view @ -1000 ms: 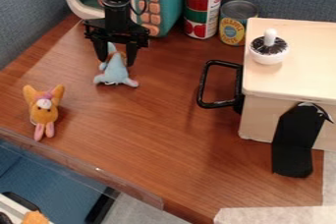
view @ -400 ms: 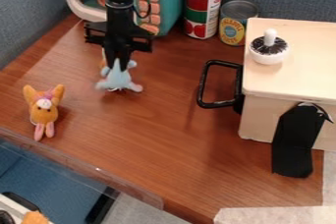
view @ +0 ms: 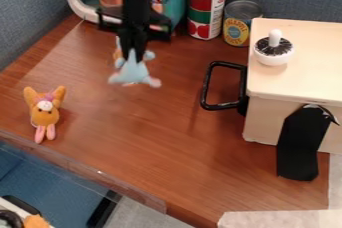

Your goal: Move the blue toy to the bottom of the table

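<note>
Handling the blue toy (view: 133,74) calls for a light, soft load procedure: the body looks like plush, so it should yield under pressure, resist slipping and not break. The gripper (view: 133,56) is at the far left part of the table (view: 180,142), with its fingers clenched on the toy's upper end. The wide lower body hangs below the grip, feet spread toward the near side. The feet appear to clear the surface.

Hold point: the narrow upper end is suitable, since it fits between the fingers. Moderate force is likely sufficient; excess force would only compress the fabric. Because the hold is high, the lower body may swing or fold on contact.

Next step: carry the toy toward the near side of the table, passing between the orange toy (view: 45,115) on the left and the box's handle (view: 206,87) on the right. Lower until the feet are supported, then release.
</note>
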Available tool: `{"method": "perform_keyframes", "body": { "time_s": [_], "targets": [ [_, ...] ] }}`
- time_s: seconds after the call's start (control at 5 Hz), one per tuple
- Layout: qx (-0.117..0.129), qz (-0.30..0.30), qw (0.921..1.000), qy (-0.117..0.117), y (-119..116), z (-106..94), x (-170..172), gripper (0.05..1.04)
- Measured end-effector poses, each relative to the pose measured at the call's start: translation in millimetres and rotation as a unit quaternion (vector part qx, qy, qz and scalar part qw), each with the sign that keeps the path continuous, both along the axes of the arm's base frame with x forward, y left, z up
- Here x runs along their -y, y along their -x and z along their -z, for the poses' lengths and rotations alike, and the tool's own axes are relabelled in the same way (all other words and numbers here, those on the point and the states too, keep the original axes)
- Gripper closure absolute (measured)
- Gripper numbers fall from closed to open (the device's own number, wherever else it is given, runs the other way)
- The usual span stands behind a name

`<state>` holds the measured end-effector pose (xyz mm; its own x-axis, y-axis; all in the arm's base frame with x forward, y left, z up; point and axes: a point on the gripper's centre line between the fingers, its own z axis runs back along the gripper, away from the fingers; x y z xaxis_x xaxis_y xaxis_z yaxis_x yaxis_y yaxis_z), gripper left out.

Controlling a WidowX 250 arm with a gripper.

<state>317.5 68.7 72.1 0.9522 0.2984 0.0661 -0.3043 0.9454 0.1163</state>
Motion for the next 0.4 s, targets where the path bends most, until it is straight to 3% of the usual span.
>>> {"method": "perform_keyframes", "body": {
  "time_s": [0.2, 0.4],
  "targets": [
    [-0.022, 0.026, 0.9993, 0.016, 12, 14.9, 20, 0.995],
    [-0.026, 0.046, 0.9981, 0.032, 24, 33.1, 35, 0.995]
  ]
}}
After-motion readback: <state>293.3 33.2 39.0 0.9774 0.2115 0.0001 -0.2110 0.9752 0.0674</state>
